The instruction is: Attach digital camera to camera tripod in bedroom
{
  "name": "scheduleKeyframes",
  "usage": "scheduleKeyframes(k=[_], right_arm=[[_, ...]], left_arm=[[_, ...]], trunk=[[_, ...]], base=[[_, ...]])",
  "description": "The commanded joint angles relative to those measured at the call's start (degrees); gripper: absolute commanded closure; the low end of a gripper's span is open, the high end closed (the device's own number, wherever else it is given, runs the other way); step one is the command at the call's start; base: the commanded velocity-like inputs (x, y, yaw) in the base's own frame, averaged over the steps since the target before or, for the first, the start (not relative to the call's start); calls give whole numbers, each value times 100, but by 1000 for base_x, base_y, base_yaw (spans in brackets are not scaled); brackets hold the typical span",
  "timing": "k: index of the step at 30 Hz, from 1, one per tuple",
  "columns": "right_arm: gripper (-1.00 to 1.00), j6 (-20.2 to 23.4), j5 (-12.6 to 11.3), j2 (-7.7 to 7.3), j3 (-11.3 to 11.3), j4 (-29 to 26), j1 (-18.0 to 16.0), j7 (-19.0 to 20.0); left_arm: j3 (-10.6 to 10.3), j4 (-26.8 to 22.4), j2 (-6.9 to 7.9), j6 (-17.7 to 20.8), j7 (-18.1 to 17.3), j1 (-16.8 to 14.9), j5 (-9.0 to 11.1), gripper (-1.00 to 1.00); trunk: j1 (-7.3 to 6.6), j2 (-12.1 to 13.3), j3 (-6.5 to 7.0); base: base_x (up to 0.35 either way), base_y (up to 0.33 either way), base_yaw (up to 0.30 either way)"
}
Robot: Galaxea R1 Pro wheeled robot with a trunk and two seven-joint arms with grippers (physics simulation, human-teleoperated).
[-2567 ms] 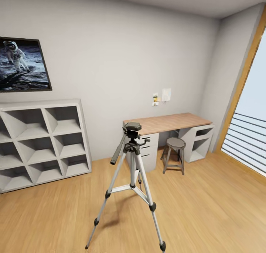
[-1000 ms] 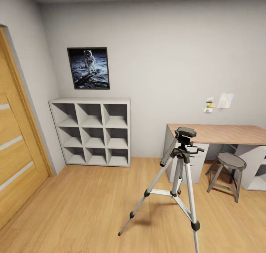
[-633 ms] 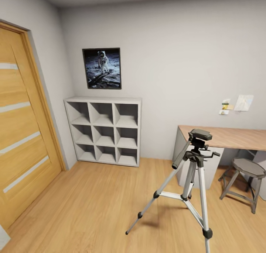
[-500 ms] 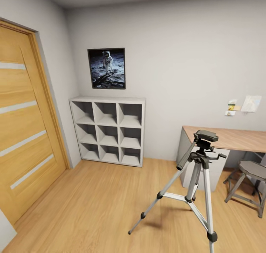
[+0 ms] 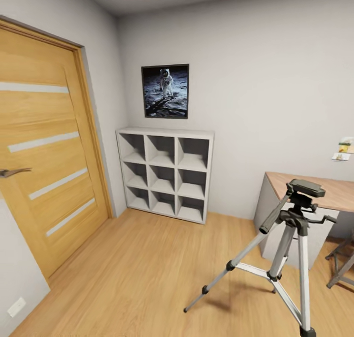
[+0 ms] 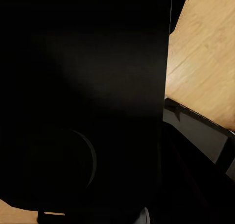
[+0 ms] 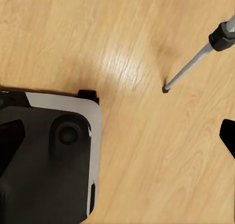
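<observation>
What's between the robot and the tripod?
Nothing visible. In the head view the tripod stands on bare wood floor in front of the desk; the shelf and door are off to the side. The right wrist view shows floor up to a tripod leg.

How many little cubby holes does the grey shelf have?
9. The grey shelf stands against the wall under the astronaut picture, and its cubbies sit in three rows of three: top, middle and bottom. All nine show and look empty.

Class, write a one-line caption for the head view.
Camera tripod stands on wood floor beside a desk, near cube shelf and door.
</observation>
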Motion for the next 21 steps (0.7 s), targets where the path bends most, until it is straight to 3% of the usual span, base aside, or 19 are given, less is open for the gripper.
scheduleKeyframes(k=[1, 21], right_arm=[[-100, -32, 46, -7, -48, 18, -4, 7], [-100, -32, 59, -14, -48, 18, -4, 7]], left_arm=[[-45, 1, 2, 22, -25, -2, 52, 100], [-45, 4, 3, 19, -25, -2, 52, 100]], trunk=[[2, -4, -2], [2, -4, -2]], base=[[0, 0, 269], [5, 0, 270]])
